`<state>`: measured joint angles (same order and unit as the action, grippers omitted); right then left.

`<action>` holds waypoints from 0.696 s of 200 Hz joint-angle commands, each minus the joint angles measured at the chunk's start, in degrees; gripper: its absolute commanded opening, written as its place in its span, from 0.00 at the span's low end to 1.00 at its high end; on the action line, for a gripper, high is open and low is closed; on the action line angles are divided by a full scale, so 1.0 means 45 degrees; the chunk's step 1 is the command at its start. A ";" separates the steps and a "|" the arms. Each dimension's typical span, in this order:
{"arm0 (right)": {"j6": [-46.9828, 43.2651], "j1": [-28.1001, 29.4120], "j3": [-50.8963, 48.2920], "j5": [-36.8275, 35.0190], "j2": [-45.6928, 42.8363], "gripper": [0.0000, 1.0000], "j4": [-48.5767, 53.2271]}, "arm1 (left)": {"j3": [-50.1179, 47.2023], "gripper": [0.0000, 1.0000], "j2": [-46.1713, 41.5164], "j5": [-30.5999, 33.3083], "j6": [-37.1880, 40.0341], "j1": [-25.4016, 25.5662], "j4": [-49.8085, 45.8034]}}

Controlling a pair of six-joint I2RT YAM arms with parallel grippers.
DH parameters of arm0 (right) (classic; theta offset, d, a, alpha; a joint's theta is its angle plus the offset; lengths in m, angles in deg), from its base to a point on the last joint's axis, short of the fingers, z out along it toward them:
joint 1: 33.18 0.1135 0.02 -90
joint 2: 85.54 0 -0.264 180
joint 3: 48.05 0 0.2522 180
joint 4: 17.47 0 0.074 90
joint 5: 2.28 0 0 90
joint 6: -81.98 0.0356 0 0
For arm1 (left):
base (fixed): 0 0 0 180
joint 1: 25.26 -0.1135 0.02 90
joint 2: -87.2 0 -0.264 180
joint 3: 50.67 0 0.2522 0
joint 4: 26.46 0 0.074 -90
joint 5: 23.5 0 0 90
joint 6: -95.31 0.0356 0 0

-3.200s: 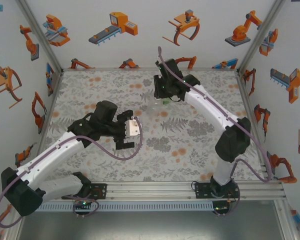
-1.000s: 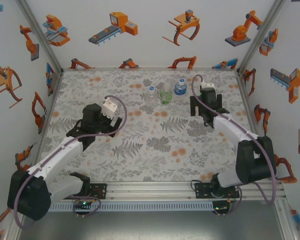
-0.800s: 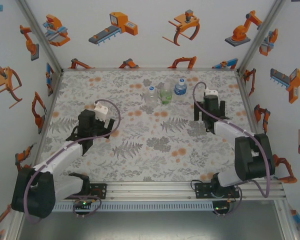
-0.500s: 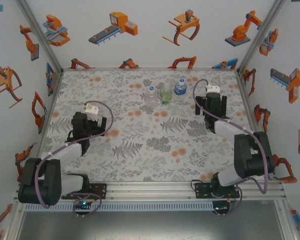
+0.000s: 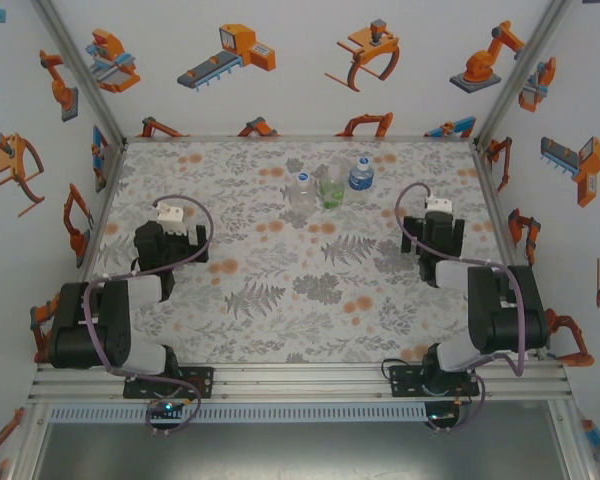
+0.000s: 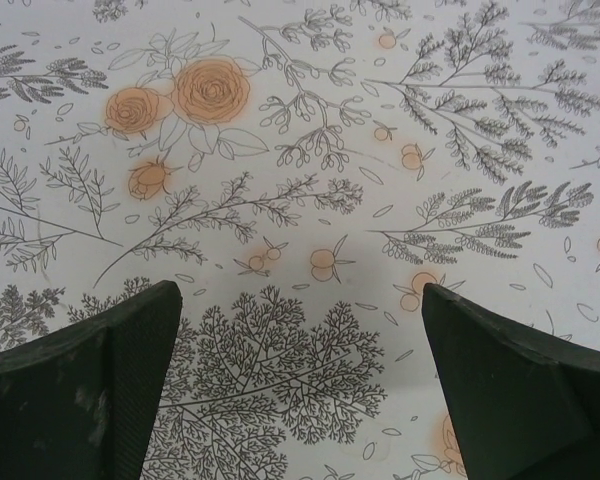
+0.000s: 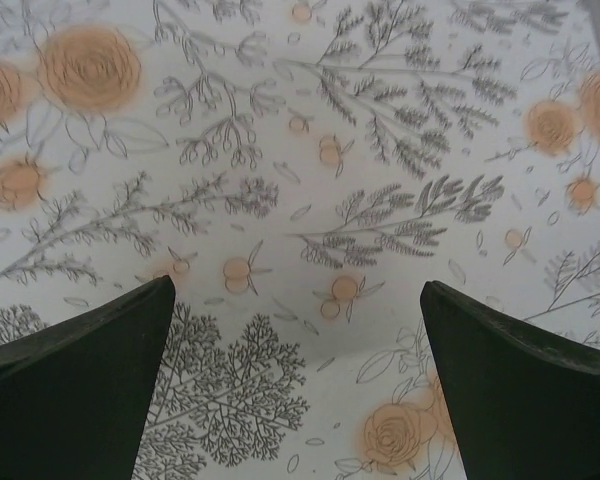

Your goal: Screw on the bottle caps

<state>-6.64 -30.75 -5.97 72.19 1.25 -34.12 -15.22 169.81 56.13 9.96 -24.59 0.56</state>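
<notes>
The three bottles are standing upright in a tight row at the far middle of the worktop (image 5: 280, 300), which is wearing a grey leaf print with pale orange flowers. From left to right they are the plain bottle (image 5: 301, 192), the green-label bottle (image 5: 331, 190) and the blue-label bottle (image 5: 359, 178), each just beside the next. The blue-label one is sitting slightly farther back than the others. A blue cap (image 5: 361, 160) is showing on top of the blue-label bottle and another cap (image 5: 302, 178) on top of the plain one. The top of the green-label bottle is too small to make out, and I cannot tell whether any cap is tight.

The left tool (image 5: 170, 248) is hanging over the left side of the worktop, nearer than the bottles and well apart from them. Its arm is folding back toward the near left corner. In the left wrist view this tool (image 6: 300, 290) is gaping wide, its dark fingers (image 6: 110, 390) framing bare printed cloth and gripping nothing.

The right tool (image 5: 435, 240) is sitting over the right side, nearer than the blue-label bottle, to its right, and clear of it. In the right wrist view it (image 7: 295, 285) is spreading just as wide, with its fingers (image 7: 520, 390) holding nothing.
</notes>
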 commanded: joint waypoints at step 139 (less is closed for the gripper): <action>0.1104 -0.1205 -0.1748 0.2039 0.0307 0.99 -0.4952 | -0.0948 0.97 0.1449 -0.0010 -0.0623 -0.0074 0.4316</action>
<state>-4.14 -35.95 -13.58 85.65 2.54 -53.03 -20.95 175.27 55.01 8.45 -25.07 14.65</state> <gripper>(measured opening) 0.992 0.967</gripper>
